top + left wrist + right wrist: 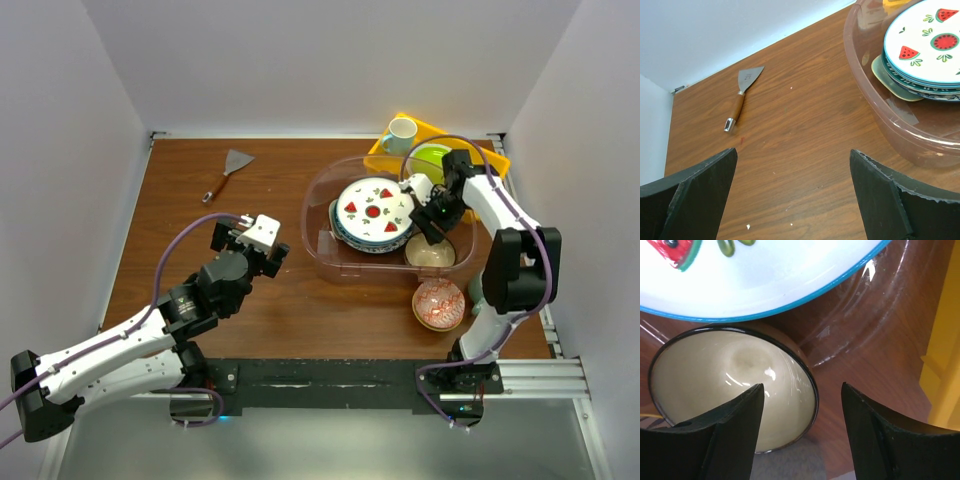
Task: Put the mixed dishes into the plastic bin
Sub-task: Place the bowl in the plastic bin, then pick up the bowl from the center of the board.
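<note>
Looks done setting tan bowl (431, 252) in plastic bin (308, 210), right gripper (801, 390) spread apart; next up, reaching near for red-patterned bowl (438, 304).

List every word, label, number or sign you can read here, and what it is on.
Dark-green-rimmed ceramic plate stacked in the clear plastic bin: pale rim lettering, too blurred to read.
Steel blade of the wooden-handled scraper: faint mark, too small to read.
No other text shows.
</note>
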